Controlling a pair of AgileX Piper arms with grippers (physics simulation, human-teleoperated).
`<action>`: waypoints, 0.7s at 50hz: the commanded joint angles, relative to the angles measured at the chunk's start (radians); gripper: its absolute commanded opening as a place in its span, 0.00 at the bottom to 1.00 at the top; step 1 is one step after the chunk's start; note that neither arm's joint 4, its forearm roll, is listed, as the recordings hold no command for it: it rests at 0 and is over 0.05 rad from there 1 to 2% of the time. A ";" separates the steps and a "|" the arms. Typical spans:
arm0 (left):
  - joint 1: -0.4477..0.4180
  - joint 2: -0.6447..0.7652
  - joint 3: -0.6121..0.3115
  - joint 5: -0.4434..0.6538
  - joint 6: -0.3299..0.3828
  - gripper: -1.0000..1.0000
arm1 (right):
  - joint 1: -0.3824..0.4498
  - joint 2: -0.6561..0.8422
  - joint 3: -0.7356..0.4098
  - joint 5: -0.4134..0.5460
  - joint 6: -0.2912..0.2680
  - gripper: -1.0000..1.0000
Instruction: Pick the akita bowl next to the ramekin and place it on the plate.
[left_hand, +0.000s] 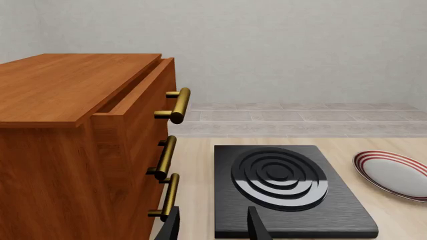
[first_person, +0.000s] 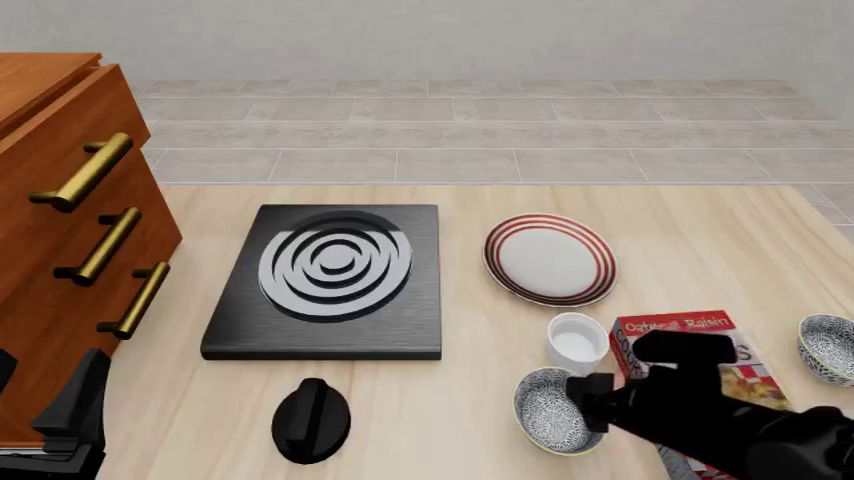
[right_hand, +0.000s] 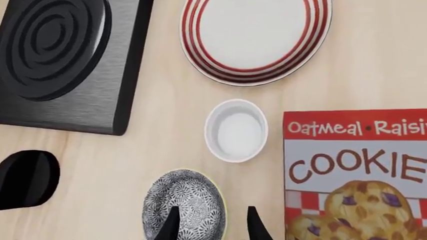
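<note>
Akita bowl (right_hand: 185, 203) sits beside the ramekin (right_hand: 236, 130) — right hand (right_hand: 209, 222) spread open, straddling its right rim.

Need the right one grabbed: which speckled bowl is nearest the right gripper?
The akita bowl beside the ramekin; the right gripper hangs over it. Its twin sits beyond the cookie box.

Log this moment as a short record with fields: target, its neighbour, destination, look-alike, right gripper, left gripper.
target: speckled bowl, near table edge, on the table
neighbour: white cup, just beyond the bowl, apart from it
destination: red-striped plate, nothing on it
look-alike: second speckled bowl, far right, past the cookie box
right gripper: open, over the near bowl's rim, not gripping
left gripper: open, holding nothing, near the drawer unit, facing the black burner slab
</note>
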 joint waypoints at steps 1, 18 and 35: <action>0.000 0.000 0.000 0.000 0.000 1.00 | 0.005 0.028 0.008 -0.029 0.007 1.00; 0.000 0.000 0.000 0.000 0.000 1.00 | 0.023 0.081 0.001 -0.064 0.012 1.00; 0.000 0.000 0.000 0.000 0.000 1.00 | 0.029 0.075 0.034 -0.084 0.014 1.00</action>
